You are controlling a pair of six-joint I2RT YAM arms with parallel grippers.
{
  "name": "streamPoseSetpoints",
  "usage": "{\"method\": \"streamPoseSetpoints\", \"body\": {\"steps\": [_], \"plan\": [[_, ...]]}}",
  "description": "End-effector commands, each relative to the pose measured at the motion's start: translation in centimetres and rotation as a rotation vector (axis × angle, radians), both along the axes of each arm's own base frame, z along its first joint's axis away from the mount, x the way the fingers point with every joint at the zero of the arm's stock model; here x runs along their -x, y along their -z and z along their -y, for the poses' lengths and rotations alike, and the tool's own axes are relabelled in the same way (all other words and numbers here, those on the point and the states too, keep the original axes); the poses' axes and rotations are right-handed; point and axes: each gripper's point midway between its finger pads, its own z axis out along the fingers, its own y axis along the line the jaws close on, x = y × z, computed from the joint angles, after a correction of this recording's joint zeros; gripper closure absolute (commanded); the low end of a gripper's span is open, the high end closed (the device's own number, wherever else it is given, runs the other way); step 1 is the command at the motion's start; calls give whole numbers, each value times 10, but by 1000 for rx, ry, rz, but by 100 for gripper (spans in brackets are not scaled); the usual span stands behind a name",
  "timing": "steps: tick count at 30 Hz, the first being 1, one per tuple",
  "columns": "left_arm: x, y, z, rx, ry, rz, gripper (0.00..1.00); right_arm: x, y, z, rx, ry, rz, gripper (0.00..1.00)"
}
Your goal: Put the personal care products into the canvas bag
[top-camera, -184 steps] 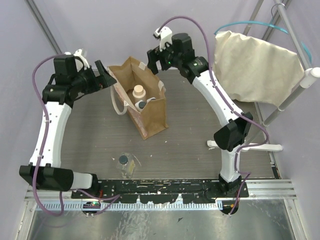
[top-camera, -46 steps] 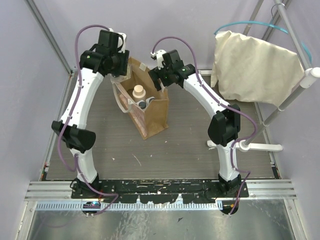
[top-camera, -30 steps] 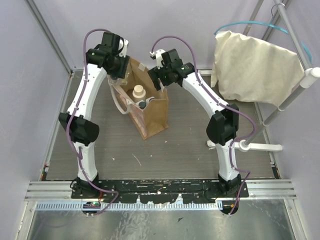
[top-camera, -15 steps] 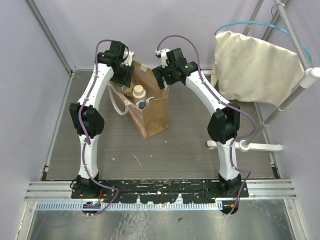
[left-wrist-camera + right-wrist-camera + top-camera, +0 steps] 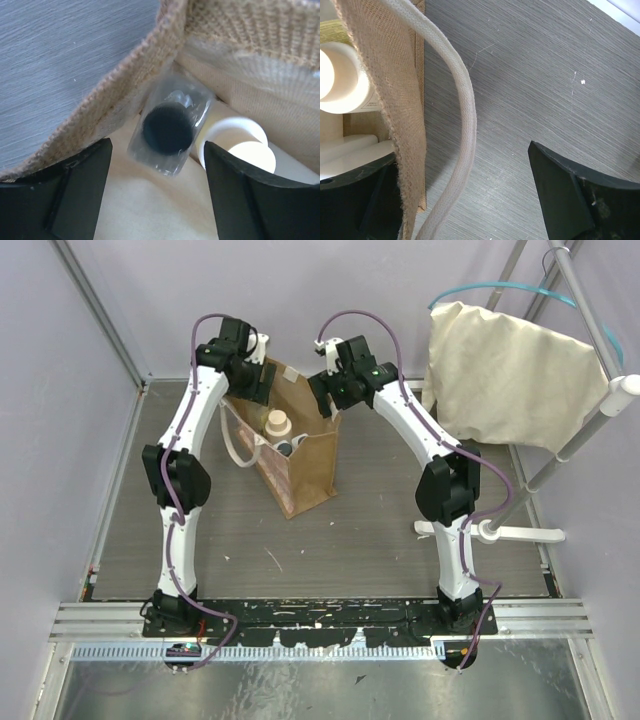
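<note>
The left gripper, six seconds ago clear of the canvas bag at its 9 o'clock, now hangs over the bag's 10 o'clock corner, fingers spread wide and holding nothing. Below them lies the wrapped black-capped item. It was earlier on the table toward 7 o'clock and is now inside against the wall, just beside the cream bottle. The right gripper, now lower, stands wide open at 2 o'clock, straddling the bag's wall and loop handle without pinching them. Bare table spreads from 3 to 8 o'clock.
</note>
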Motion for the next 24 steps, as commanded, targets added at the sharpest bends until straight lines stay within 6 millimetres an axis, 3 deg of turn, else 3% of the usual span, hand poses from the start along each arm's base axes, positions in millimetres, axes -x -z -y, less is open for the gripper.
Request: {"method": "streamPoseSetpoints", "body": {"steps": [1,7,8,12,19,24], "plan": [[-20,-4,-3,8,-22,60,17,0,-9,0,-21,0,8,7],[-21,-14,-3,17,-21,87,13,2,-10,-2,-39,1,2,7],[-20,-18,-3,20,-20,92,9,2,-11,-2,-40,1,4,7],[-17,-41,3,65,0,136,2,3,-17,-4,-55,-8,15,7],[-5,-126,17,236,13,306,2,9,-54,-28,-203,-126,122,7],[8,-190,6,315,-60,454,2,13,-101,-43,-321,-190,238,7]]}}
